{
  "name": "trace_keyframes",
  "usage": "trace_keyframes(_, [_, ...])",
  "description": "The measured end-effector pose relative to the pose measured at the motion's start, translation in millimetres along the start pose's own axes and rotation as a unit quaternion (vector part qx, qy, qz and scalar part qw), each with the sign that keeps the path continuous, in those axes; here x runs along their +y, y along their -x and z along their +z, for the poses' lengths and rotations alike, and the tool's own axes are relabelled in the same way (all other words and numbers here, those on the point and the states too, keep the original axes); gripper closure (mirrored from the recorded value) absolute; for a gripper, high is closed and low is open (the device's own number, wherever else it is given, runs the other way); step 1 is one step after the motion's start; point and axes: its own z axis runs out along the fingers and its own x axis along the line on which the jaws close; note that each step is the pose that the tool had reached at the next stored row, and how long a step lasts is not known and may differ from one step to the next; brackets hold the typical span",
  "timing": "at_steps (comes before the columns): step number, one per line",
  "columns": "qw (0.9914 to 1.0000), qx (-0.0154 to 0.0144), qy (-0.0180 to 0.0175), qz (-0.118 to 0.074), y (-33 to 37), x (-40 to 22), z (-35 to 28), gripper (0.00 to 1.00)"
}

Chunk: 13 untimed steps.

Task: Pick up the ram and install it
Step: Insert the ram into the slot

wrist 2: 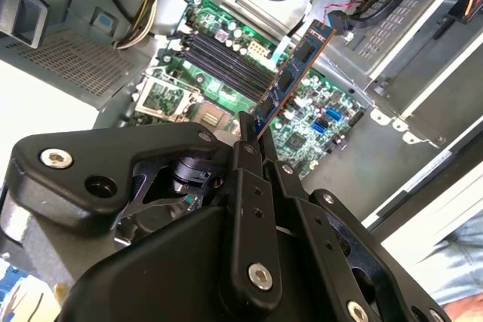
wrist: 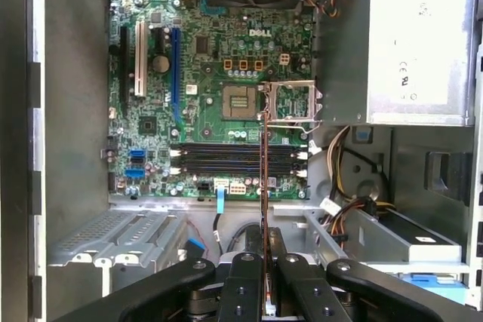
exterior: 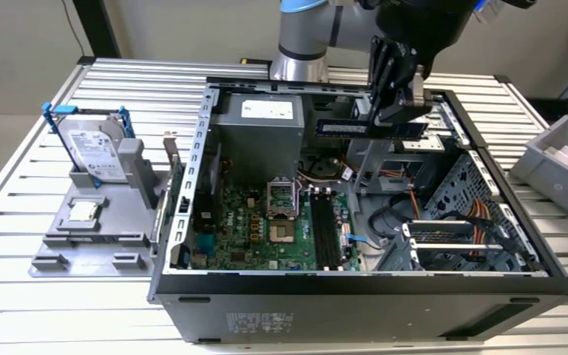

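Black two-finger gripper [exterior: 395, 118] hangs in the upper right of the exterior view, above the open grey metal computer case [exterior: 363, 299]. Its fingers are closed tight on the ram [exterior: 363, 128], a long, thin dark blue circuit-board stick with dark chips. The stick lies level and is held up in the air over the rear part of the case, touching nothing but the fingers. In the second wrist view the stick [wrist 2: 290, 77] juts out from between the clamped fingers [wrist 2: 243, 141], with most of its length free. In the first wrist view it shows edge-on [wrist: 264, 179], running out from the gripper [wrist: 266, 250] and crossing the black memory slots [wrist: 234, 162] at a right angle.

Those slots [exterior: 325, 233] sit on the green motherboard [exterior: 249, 229] on the case floor, well below the stick, and no stick is seated in them. On the exterior view's left, outside the case, a silver hard drive with a white label [exterior: 97, 151] stands in a grey plastic fixture [exterior: 92, 240] on the slatted metal table [exterior: 8, 192]. A small square silver chip [exterior: 83, 212] lies on that fixture.
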Motion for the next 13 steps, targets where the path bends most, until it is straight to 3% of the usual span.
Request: trace_keyframes(13, [0.99998,-0.0001,-0.0001,0.006,0.1,2.5,0.0,1.0])
